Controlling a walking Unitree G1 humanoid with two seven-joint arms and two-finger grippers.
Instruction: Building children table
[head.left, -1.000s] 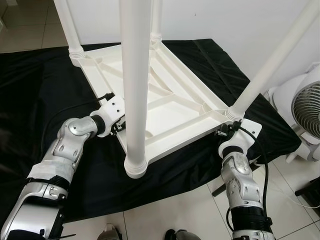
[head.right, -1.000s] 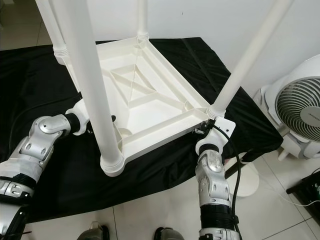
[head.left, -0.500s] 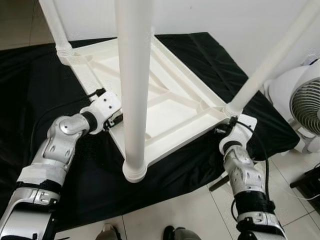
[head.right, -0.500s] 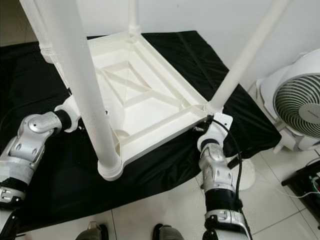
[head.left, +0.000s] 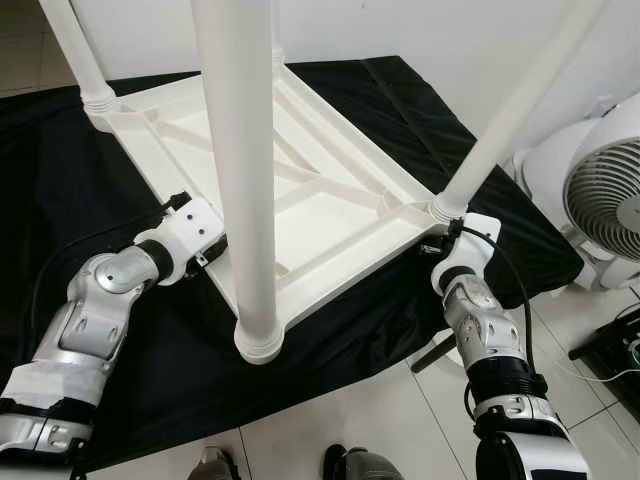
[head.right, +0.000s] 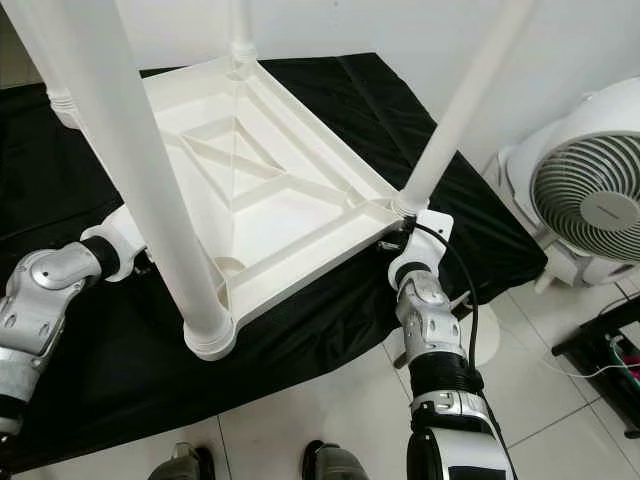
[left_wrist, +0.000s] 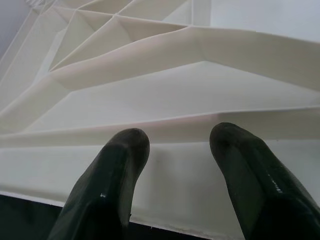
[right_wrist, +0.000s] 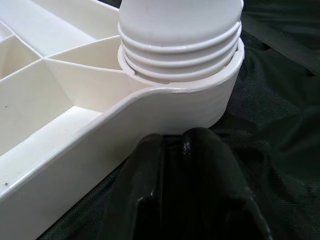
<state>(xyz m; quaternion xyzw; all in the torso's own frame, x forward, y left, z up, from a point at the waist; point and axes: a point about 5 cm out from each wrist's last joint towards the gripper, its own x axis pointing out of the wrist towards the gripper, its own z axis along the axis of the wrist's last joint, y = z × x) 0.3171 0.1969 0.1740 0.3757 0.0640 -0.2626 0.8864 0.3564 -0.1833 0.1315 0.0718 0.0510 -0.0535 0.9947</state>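
text: none legible | fan (head.right: 590, 205) hub mark: too small to read

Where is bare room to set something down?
Free: black cloth left of the upturned table, and floor tiles between cloth edge and the robot's feet. Crowded: right side, with the fan and right gripper at the table corner.

Home room, tiled floor (head.right: 330, 400), fan (head.right: 590, 200)
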